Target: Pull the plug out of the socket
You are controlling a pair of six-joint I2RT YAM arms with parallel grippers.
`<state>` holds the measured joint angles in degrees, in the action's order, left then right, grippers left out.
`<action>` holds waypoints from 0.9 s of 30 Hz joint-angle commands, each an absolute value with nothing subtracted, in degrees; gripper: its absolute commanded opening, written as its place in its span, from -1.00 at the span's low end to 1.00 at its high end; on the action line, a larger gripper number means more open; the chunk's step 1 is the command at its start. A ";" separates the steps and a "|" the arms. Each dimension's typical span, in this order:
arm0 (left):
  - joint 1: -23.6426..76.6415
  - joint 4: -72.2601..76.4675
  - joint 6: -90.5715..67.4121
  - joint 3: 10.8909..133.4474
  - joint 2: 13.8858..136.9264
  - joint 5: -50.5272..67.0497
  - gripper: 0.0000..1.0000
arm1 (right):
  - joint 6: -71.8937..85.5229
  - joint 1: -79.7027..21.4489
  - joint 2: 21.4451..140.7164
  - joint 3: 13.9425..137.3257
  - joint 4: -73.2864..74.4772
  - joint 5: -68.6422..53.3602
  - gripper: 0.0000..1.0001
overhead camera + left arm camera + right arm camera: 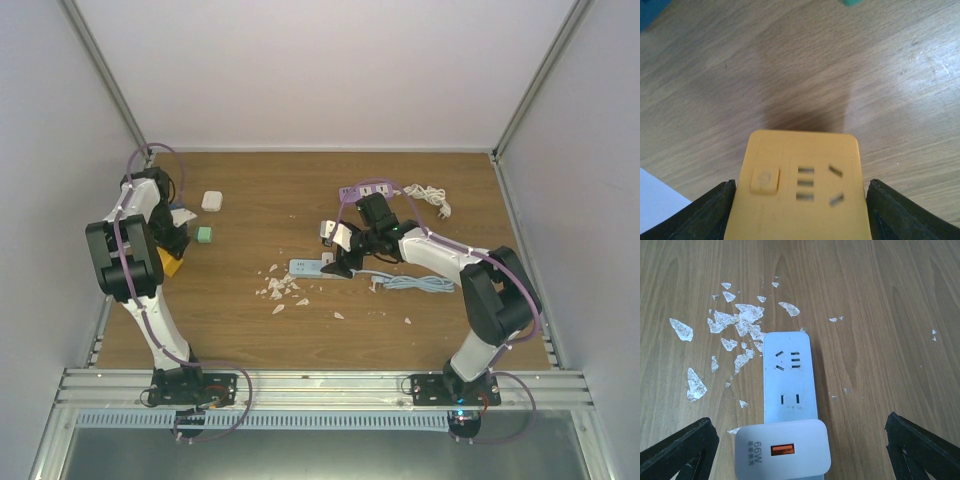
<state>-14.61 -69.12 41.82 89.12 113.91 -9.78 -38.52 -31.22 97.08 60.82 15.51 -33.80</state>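
The right gripper (799, 424) is hovering with its fingers spread wide, one on each side of the white plug (782, 450) and touching neither side. The plug is sitting on the near end of the pale power strip (788, 375), which is lying flat on the tabletop (880, 300). Just beyond, white flakes (740, 320) are lying scattered. Off left, the left gripper (797, 200) is releasing a yellow socket block (800, 165). Farthest back, a purple strip (368, 188) is lying.

White 66W charger plug (782, 447), orange USB port up, seated on right end of pale strip socket (789, 370); strip flat, mid-table.
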 commanded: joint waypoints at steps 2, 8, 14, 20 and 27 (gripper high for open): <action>-15.12 -67.13 41.75 90.59 114.05 -7.70 0.55 | -38.75 -31.11 97.38 62.44 16.72 -32.73 0.85; -15.21 -65.75 42.69 89.44 111.33 -7.31 0.75 | -38.77 -31.11 96.92 62.14 16.75 -32.53 0.85; -15.08 -65.64 42.79 91.09 108.15 -2.23 0.82 | -39.62 -31.11 95.45 60.03 16.70 -32.16 0.85; -13.66 -67.70 43.02 94.51 105.95 7.21 0.85 | -40.69 -30.71 93.49 57.77 16.59 -31.56 0.85; -8.14 -65.65 46.60 93.94 101.46 16.42 0.98 | -42.83 -28.19 91.02 53.29 16.59 -32.49 0.85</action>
<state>-11.68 -66.85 43.94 93.25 105.38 7.68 -40.86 -29.85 93.19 55.70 16.19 -31.94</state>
